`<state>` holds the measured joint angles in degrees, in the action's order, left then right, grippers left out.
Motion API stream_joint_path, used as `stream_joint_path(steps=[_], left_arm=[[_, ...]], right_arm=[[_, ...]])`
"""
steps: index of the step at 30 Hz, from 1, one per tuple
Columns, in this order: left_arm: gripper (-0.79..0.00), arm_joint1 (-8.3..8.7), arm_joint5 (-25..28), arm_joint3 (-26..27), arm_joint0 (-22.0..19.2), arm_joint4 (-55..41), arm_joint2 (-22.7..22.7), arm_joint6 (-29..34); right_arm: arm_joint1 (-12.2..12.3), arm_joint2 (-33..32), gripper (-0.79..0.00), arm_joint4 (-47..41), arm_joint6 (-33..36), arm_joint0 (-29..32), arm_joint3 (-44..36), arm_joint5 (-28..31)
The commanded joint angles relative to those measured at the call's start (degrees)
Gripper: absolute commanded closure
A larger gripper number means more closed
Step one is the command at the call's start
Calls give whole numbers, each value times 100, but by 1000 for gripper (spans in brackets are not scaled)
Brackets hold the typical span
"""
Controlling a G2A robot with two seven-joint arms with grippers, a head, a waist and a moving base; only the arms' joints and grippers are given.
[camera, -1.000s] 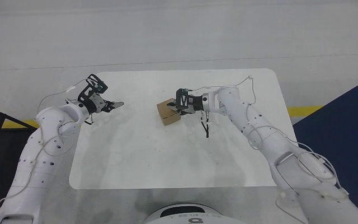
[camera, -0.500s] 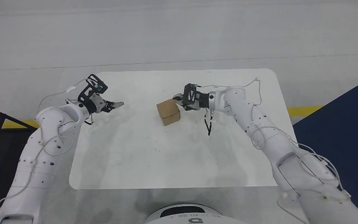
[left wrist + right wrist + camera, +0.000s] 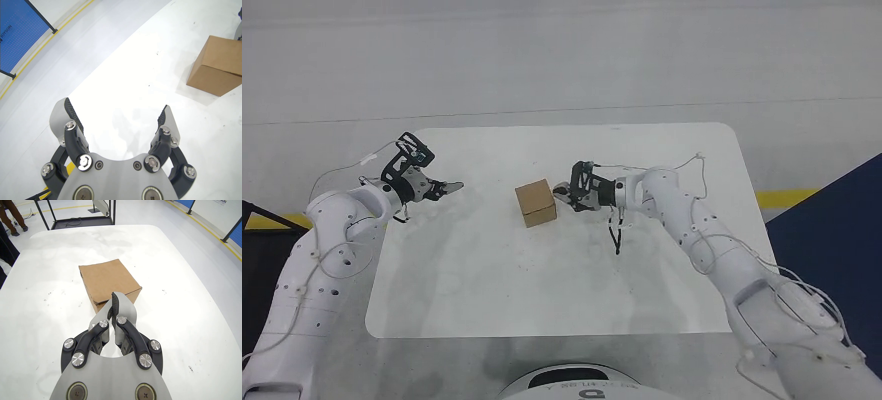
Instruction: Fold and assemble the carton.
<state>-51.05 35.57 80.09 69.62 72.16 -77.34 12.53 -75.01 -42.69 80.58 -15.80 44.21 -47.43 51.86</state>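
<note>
Left fingers [image 3: 72,113] were spread apart, empty, over the white counter [image 3: 542,290], well apart from the carton [image 3: 536,202]. Right fingers [image 3: 122,306] were pressed together, empty, just beside that carton. It sat closed, mid-counter.

The carton [image 3: 536,202] is a small, plain brown cardboard box, roughly cube-shaped and closed on every face that shows. It sits flat on its base on the white worktop [image 3: 492,285], near the middle and a little toward the far edge, turned slightly askew to the worktop's sides. Its top face is flat and unmarked, and the side faces are plain. In the right wrist view a thin seam runs just under the top along one side, and another top edge shows raw corrugated board.
</note>
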Motion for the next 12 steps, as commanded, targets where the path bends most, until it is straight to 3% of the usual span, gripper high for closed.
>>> stream_joint_path(steps=[1, 4, 5, 6, 7, 8, 9, 11, 12], left_arm=[[-785, 0, 0, 0, 0, 0, 0, 0], [-785, 0, 0, 0, 0, 0, 0, 0], [-785, 0, 0, 0, 0, 0, 0, 0], [-785, 0, 0, 0, 0, 0, 0, 0], [-785, 0, 0, 0, 0, 0, 0, 0], [-785, 0, 0, 0, 0, 0, 0, 0], [-785, 0, 0, 0, 0, 0, 0, 0], [-785, 0, 0, 0, 0, 0, 0, 0], [-784, 0, 0, 0, 0, 0, 0, 0]], right_arm=[[58, -152, 0, 53, -50, 60, 53, -370], [202, -495, 0, 91, -253, 289, -30, -935], [265, -640, -148, 116, -305, 403, -88, -1163], [331, -786, -376, 159, -335, 550, -201, -1420], [396, -914, -785, 220, -347, 719, -377, -1604], [396, -914, -785, 220, -347, 719, -377, -1604], [378, -874, -8, 202, -350, 676, -324, -1538], [402, -931, -49, 225, -352, 758, -401, -1656], [400, -924, -128, 224, -350, 735, -391, -1630]])
